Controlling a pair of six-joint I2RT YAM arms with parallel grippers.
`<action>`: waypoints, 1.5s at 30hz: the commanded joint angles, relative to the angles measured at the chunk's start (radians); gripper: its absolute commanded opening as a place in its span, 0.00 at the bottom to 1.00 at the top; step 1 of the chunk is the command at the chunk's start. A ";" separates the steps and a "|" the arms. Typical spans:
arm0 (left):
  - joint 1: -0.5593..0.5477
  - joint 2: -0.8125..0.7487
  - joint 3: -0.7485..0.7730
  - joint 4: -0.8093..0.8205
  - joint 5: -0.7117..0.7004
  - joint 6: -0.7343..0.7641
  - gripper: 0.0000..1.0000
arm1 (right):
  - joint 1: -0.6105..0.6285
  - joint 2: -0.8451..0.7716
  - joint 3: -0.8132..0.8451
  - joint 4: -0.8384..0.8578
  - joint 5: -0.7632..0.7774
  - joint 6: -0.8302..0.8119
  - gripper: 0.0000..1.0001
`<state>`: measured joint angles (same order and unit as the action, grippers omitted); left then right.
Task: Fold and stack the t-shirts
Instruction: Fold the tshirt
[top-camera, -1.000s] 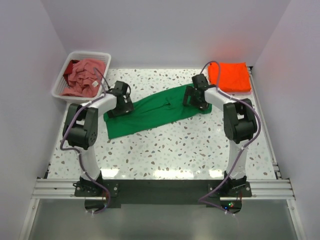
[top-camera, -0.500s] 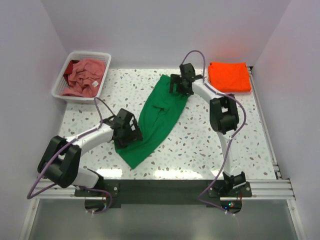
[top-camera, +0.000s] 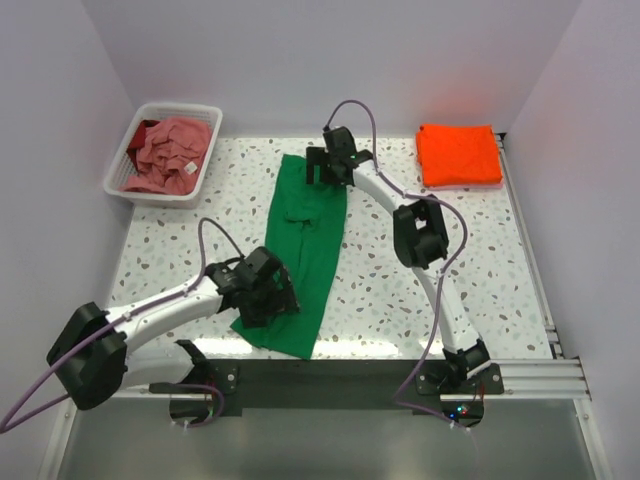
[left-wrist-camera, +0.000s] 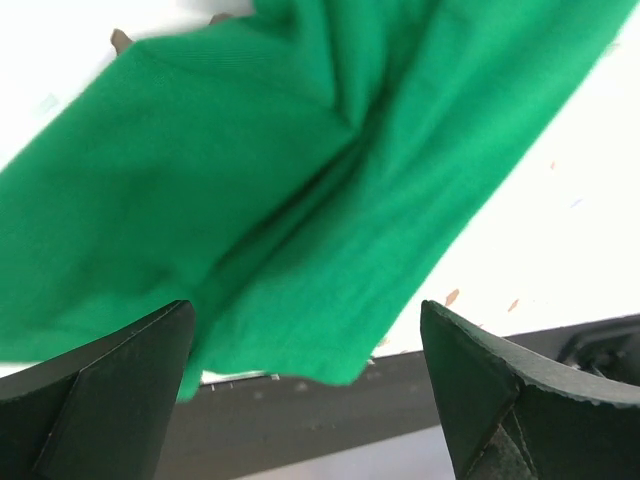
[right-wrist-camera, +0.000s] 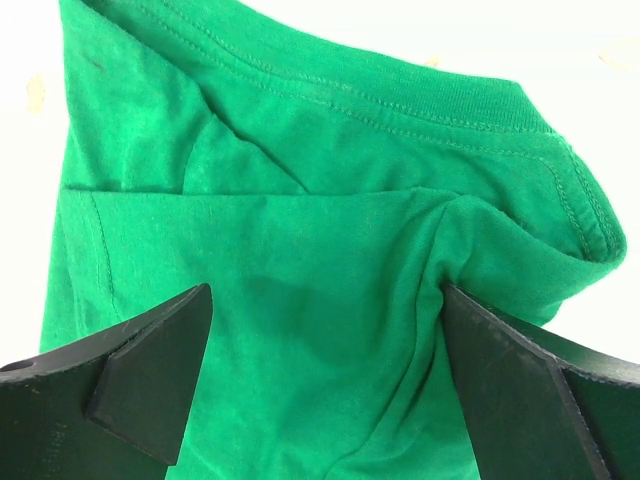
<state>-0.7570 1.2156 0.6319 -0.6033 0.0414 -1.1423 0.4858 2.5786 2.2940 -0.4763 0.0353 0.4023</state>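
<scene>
- Green t-shirt (top-camera: 305, 250) is lying as a long strip down the table (top-camera: 420, 300), with the collar end far and the hem end reaching the near edge.
- Left gripper (top-camera: 266, 295) is working over the hem end. Its fingers (left-wrist-camera: 100, 390) are spread wide with cloth between them, and nothing is pinched.
- Right gripper (top-camera: 326, 166) is sitting at the collar (right-wrist-camera: 400, 115) end, also spread wide and gripping nothing.
- Orange t-shirt (top-camera: 458, 155) is lying folded at the far right. Pink t-shirt (top-camera: 165, 150) is sitting crumpled in the basket (top-camera: 115, 180).
- Risk: the hem is lying right at the near edge, so any tug toward the arm bases is likely sending it over the lip.
- Risk: the cloth is bunching in ridges under both claws. Closing here is likely grabbing several layers at once and giving a crooked fold.
- Risk: neither claw is lining up on a clear corner. A grab at a mid-panel pleat is likely leaving the sleeves trailing loose.
</scene>
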 joint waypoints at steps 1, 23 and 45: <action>-0.018 -0.089 0.095 -0.116 -0.089 -0.020 1.00 | 0.000 0.008 0.056 -0.119 -0.025 0.029 0.99; 0.239 -0.137 0.112 -0.085 -0.207 0.274 1.00 | 0.249 -0.488 -0.521 -0.159 0.472 0.103 0.99; 0.243 -0.125 0.057 -0.033 -0.178 0.308 1.00 | 0.211 -0.290 -0.527 -0.099 0.290 0.130 0.99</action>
<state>-0.5228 1.0939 0.6918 -0.6727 -0.1379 -0.8528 0.7258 2.2360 1.7428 -0.5644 0.3168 0.5335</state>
